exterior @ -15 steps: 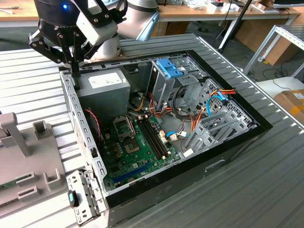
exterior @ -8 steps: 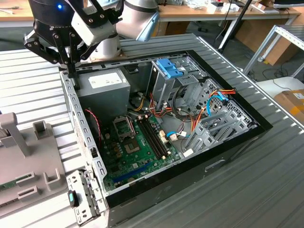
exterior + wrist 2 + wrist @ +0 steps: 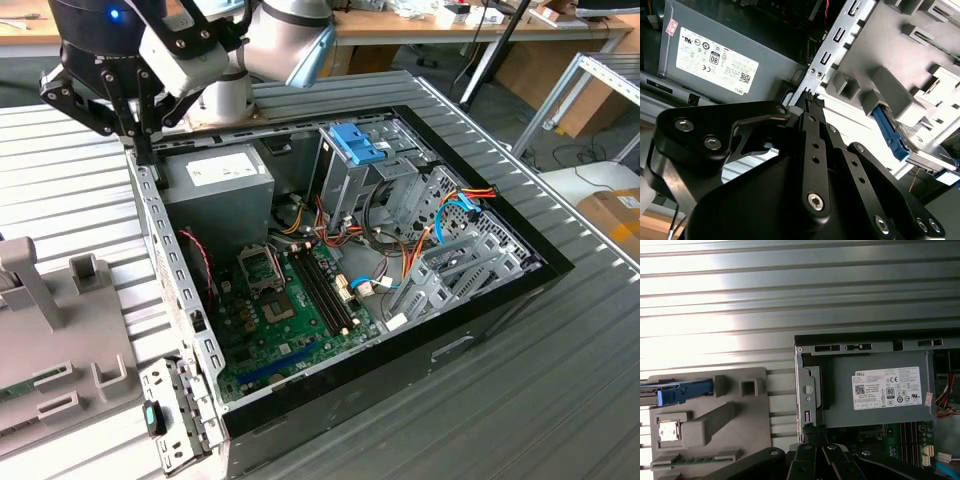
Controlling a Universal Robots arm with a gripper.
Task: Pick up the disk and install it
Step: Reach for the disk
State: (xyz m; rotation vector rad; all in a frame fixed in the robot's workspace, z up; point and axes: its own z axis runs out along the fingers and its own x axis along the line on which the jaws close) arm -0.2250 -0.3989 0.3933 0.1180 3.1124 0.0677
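Open desktop computer case (image 3: pixel 350 375) is lying on its side on a ribbed metal table (image 3: pixel 480 420), insides facing up. A grey power-supply box (image 3: pixel 215 185) with a white sticker is sitting in the corner toward the exterior view's left. A green motherboard (image 3: pixel 270 320) is lying flat just beside it. A blue latch (image 3: pixel 355 143) is sitting atop the tall metal drive cage (image 3: pixel 345 195). Red, orange and yellow wires (image 3: pixel 330 238) are trailing between cage and board. A grey moulded fixture tray (image 3: pixel 60 330) is resting just outside the case wall. A cardboard box (image 3: pixel 615 215) is sitting beyond the table, exterior view's right.
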